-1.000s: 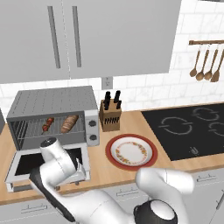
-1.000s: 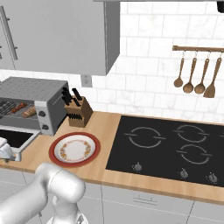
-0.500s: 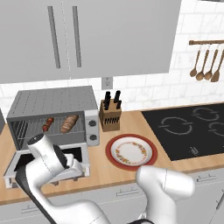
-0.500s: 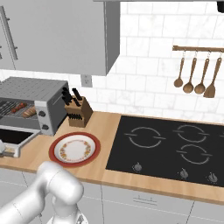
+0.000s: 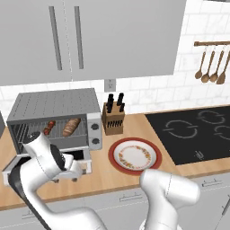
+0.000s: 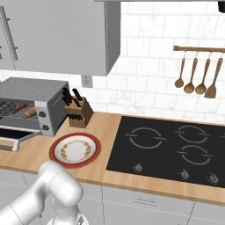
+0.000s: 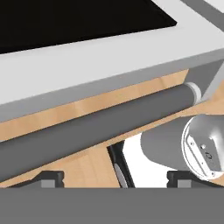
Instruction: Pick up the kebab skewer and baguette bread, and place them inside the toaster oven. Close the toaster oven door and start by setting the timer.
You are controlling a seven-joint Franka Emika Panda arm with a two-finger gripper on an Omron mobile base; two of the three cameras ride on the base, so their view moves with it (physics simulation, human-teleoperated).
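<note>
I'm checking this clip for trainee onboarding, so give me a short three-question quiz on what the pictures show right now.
1. True or false: the baguette and the kebab skewer lie on the rack inside the toaster oven.
2. The oven door is: A) shut, B) folded down open, C) taken off.
3. Fill in: in the hand view, the dark bar running across just ahead of the fingertips is the door's ____.

Key:
1. True; both rest side by side on the rack.
2. B; it is tilted partly up, still open, in front of the oven.
3. Handle; the gripper sits low beside it on the counter, in front of the oven door.
</note>
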